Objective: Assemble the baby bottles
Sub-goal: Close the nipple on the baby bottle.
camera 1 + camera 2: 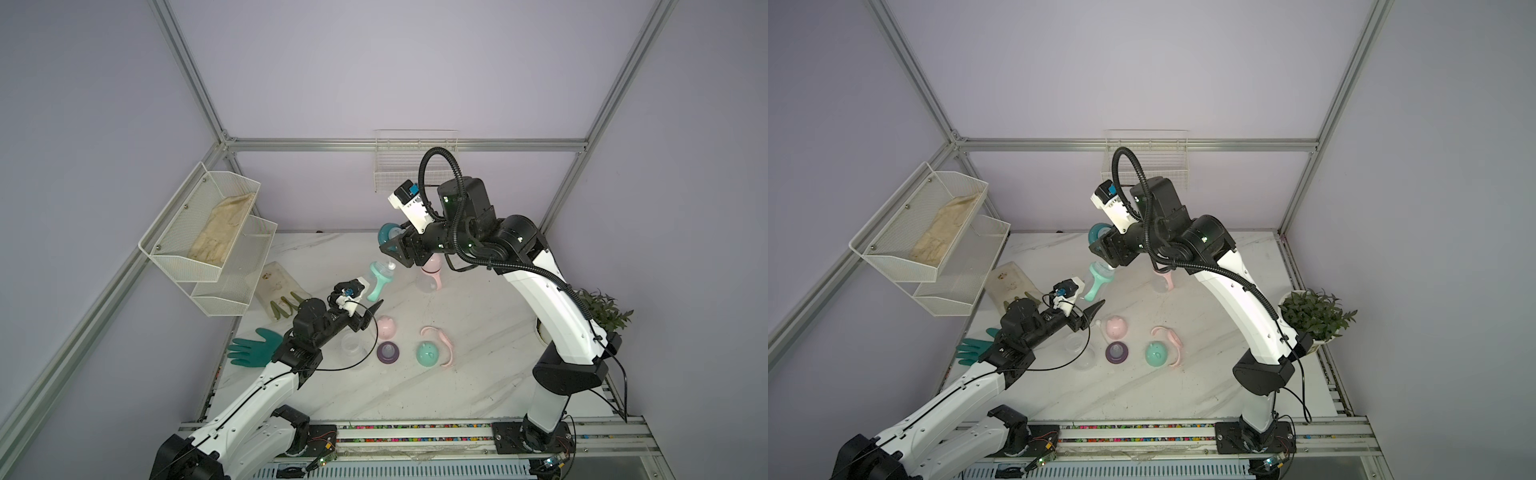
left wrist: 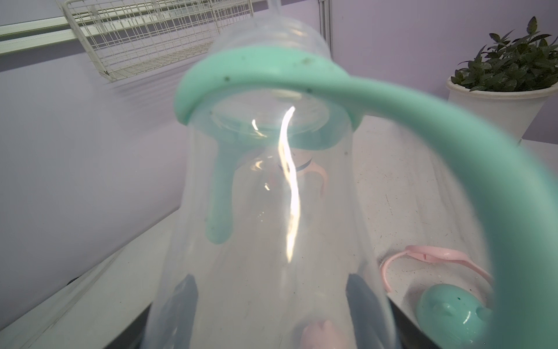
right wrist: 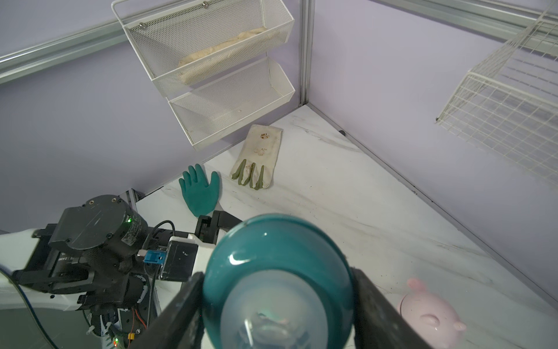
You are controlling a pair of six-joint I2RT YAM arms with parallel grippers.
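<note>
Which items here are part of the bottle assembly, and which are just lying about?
Job: mint-handled bottle, teal collar, purple collar, pink cap, mint cap, pink handle ring, bare clear bottle, pink-handled bottle.
Lying about: green glove, cream glove, potted plant, mesh shelf, wire basket.

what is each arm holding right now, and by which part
Left gripper: the clear bottle with the mint handle ring, fingers on its lower body. Right gripper: the teal nipple collar, clamped across its sides.
</note>
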